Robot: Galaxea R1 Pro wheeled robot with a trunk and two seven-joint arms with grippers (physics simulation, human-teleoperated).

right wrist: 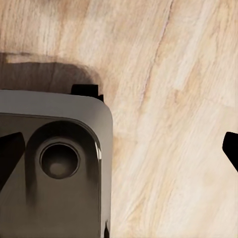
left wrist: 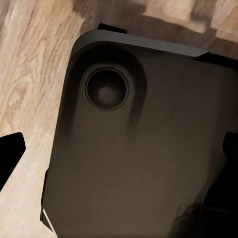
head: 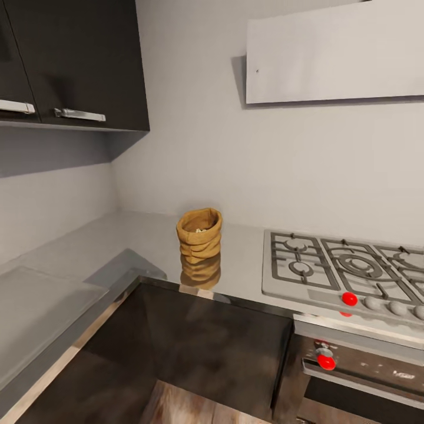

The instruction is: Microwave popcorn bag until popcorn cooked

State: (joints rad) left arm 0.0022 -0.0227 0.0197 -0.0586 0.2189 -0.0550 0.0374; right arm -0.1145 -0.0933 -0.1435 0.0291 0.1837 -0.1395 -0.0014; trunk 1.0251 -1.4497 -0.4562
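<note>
In the wrist views, both arms hung over the robot's dark base (left wrist: 148,148) and the wooden floor (right wrist: 173,124). The left end effector (left wrist: 121,153) showed one black fingertip (left wrist: 10,153) at one edge of its view and the other at the opposite edge, set wide apart with nothing between them but the base below. The right end effector (right wrist: 119,148) was likewise spread wide, a dark fingertip (right wrist: 10,153) at one side and the tip of the other at the far edge, holding nothing.

In the head view, the nearest thing was the dark cabinet front (head: 194,347) below the table (head: 135,235), with the oven (head: 365,377) and its red knob (head: 325,360) to the right. On the pale grey table, the bag (head: 199,235) stood upright and open-topped near the front edge, its reflection showing on the shiny surface before it. It was well apart from the hob (head: 347,271), which lay to its right with grey grates and a red knob (head: 349,298) at its front. Farther back rose the grey wall (head: 194,147), with dark upper cabinets (head: 82,59) at the upper left and a pale hood (head: 335,53) at the upper right.
</note>
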